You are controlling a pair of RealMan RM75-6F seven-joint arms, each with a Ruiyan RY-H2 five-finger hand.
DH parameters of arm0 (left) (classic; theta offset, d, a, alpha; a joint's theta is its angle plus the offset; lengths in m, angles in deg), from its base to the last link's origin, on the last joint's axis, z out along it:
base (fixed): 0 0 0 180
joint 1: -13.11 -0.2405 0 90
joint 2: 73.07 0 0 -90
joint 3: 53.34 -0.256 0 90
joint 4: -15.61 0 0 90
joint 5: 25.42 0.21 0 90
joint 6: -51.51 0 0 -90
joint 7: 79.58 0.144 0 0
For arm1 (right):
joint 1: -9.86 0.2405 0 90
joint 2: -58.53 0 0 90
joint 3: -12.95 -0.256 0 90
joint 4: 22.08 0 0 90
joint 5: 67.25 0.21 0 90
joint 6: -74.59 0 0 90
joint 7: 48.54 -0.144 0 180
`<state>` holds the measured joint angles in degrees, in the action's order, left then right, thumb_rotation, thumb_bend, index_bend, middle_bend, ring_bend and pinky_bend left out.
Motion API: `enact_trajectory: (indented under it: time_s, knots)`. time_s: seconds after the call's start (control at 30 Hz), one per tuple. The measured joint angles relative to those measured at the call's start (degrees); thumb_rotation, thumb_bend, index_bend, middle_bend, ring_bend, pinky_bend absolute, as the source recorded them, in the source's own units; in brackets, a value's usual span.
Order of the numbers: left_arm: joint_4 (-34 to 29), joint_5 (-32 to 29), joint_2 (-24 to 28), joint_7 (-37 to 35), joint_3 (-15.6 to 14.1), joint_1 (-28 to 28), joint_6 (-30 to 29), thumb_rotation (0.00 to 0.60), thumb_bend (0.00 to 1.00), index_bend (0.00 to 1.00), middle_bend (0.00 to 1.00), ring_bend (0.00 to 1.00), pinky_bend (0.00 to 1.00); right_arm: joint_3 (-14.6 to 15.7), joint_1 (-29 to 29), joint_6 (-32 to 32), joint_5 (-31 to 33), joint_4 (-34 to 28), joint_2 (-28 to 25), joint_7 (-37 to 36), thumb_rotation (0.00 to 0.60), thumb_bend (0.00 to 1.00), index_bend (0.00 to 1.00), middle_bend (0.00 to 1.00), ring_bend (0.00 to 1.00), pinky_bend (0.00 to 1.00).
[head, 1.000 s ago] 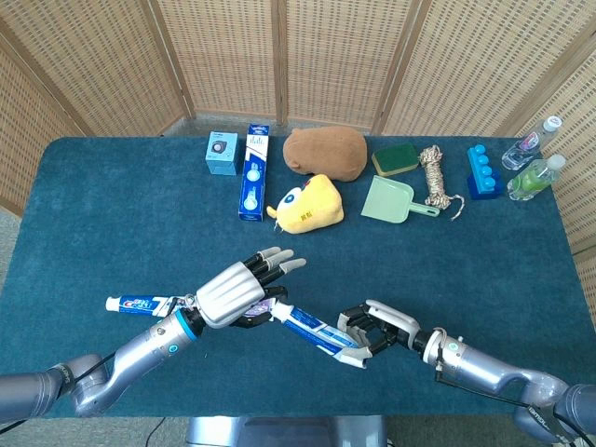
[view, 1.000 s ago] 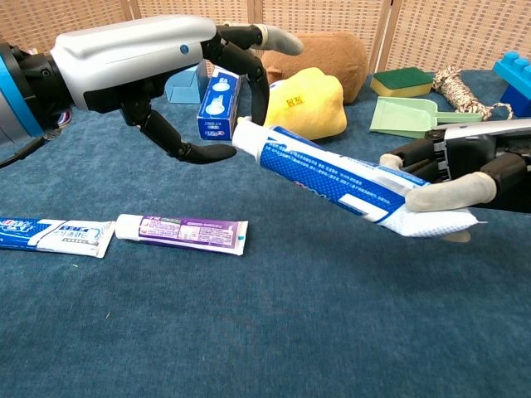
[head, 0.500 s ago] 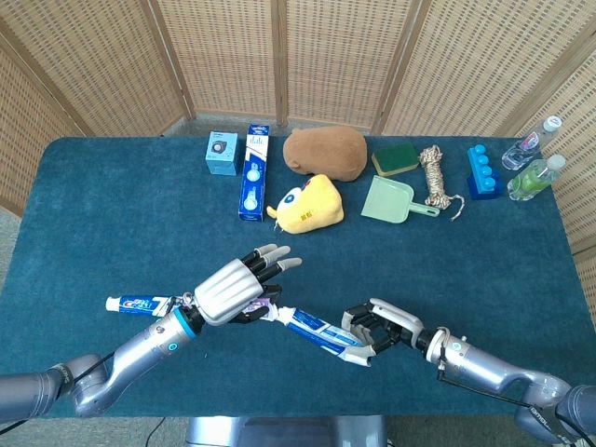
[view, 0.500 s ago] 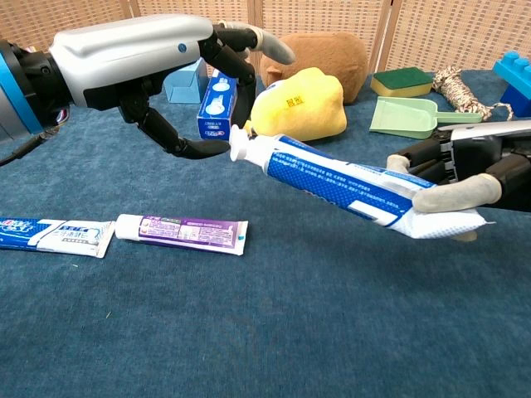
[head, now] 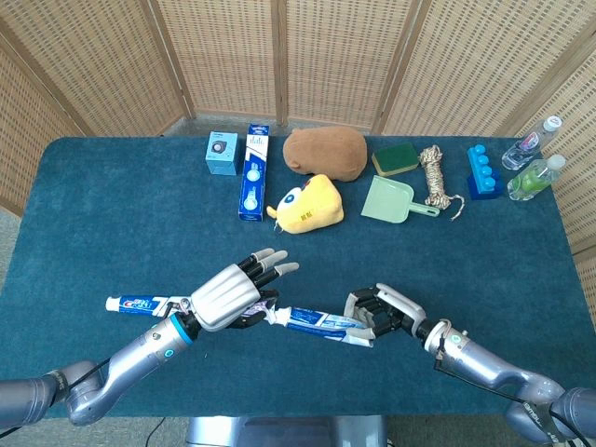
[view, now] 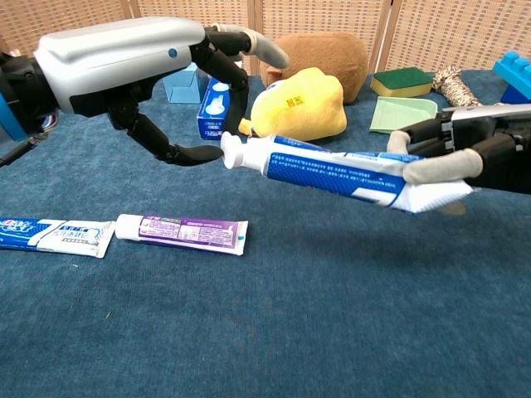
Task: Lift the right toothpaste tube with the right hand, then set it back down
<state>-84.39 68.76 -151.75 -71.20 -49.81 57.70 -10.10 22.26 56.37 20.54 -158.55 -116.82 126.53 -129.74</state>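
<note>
My right hand (view: 477, 157) (head: 386, 311) grips the tail end of a blue and white toothpaste tube (view: 332, 166) (head: 319, 323). The tube hangs nearly level above the blue cloth, with its white cap pointing left. My left hand (view: 133, 62) (head: 226, 296) hovers with its fingers spread around the cap, holding nothing. Its thumb tip lies right beside the cap; I cannot tell whether they touch. On the cloth below lie a purple tube (view: 182, 230) and a blue and white tube (view: 51, 235) (head: 138, 304).
Along the back stand a small blue box (head: 222, 153), a toothpaste carton (head: 253, 171), a brown plush (head: 326, 152), a yellow plush (head: 308, 204), a sponge (head: 396, 158), a green dustpan (head: 391, 199), rope (head: 435, 176), blue blocks (head: 483, 171) and bottles (head: 535, 176).
The held tube has swung from a downward slant to nearly level. Its cap end has moved left, up to my left hand's thumb. My right hand has moved forward a little.
</note>
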Motion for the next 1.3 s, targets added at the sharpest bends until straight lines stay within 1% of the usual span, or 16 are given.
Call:
enact_trajectory:
  time_s: [0.27,0.57,0.73,0.97,1.03,1.13,1.2,1.3]
  knots:
    - [-0.3,1.0,0.4,1.7,-0.8,-1.3,-1.5,0.6,0.32,0.6,0.1,0.0,0.11,-2.8,-0.9,2.5,3.9,-0.5,0.2,1.7,0.6,0.62,0.9,0.75,0.76,0.74]
    - [-0.2,1.7,0.5,1.8,-1.5,-2.2,-2.2,0.6,0.32,0.59,0.09,0.0,0.1,-5.3,-2.1,3.6,5.1,-0.4,-0.3,0.1,0.6,0.62,0.9,0.75,0.76,0.74]
    - [-0.6,2.3,1.1,1.9,-1.8,-2.9,-3.3,0.6,0.32,0.58,0.09,0.0,0.11,-6.2,-2.7,4.0,5.0,-0.1,-0.9,-0.7,0.6,0.62,0.9,0.75,0.76,0.74]
    - [-2.3,3.7,4.2,2.6,-2.1,-5.0,-6.8,0.6,0.32,0.52,0.08,0.0,0.1,-6.9,-3.4,5.1,6.0,0.8,-1.1,1.7,0.6,0.62,0.9,0.75,0.76,0.73]
    - [-3.0,4.0,5.6,2.8,-2.3,-5.9,-8.0,0.6,0.32,0.51,0.08,0.0,0.1,-7.1,-3.6,5.6,6.5,1.0,-1.2,3.1,0.6,0.62,0.9,0.75,0.76,0.71]
    - [-4.1,4.3,8.0,3.0,-2.6,-7.7,-10.5,0.6,0.32,0.49,0.08,0.0,0.09,-7.3,-4.0,6.1,7.1,1.2,-1.5,5.3,0.6,0.62,0.88,0.74,0.73,0.65]
    - [-4.8,4.4,9.8,3.0,-2.9,-9.4,-12.6,0.6,0.32,0.47,0.07,0.0,0.09,-7.5,-4.2,6.4,7.5,1.3,-1.7,6.6,0.6,0.63,0.86,0.72,0.7,0.59]
    - [-5.6,4.3,12.6,2.6,-3.4,-12.2,-15.8,0.6,0.32,0.45,0.07,0.0,0.09,-7.7,-4.7,6.7,8.1,1.6,-1.9,9.1,0.6,0.64,0.82,0.68,0.66,0.52]
